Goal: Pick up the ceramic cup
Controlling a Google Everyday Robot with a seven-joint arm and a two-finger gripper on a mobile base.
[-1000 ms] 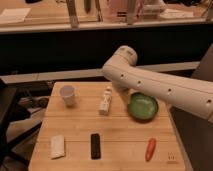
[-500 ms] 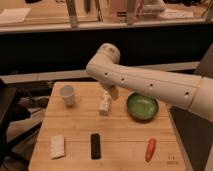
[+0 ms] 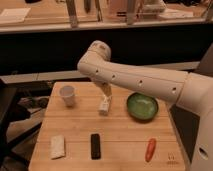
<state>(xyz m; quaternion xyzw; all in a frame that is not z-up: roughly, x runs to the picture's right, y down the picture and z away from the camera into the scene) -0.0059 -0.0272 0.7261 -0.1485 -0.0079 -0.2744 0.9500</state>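
The ceramic cup (image 3: 67, 95) is small, white and handleless. It stands upright at the back left of the wooden table (image 3: 120, 132). My white arm (image 3: 135, 82) reaches in from the right, and its rounded end (image 3: 97, 54) is above and to the right of the cup. My gripper shows; it hangs as a pale part below the arm's end. Nothing touches the cup.
A whitish bottle-like figure (image 3: 104, 104) lies just under the arm, right of the cup. A green bowl (image 3: 142, 106) sits at the right. Along the front lie a white packet (image 3: 58, 146), a black bar (image 3: 95, 146) and an orange-red carrot-like object (image 3: 150, 149).
My arm has swung left across the table. Its rounded end has moved from the right side to above the bottle-like figure, nearer the cup. The objects have not moved.
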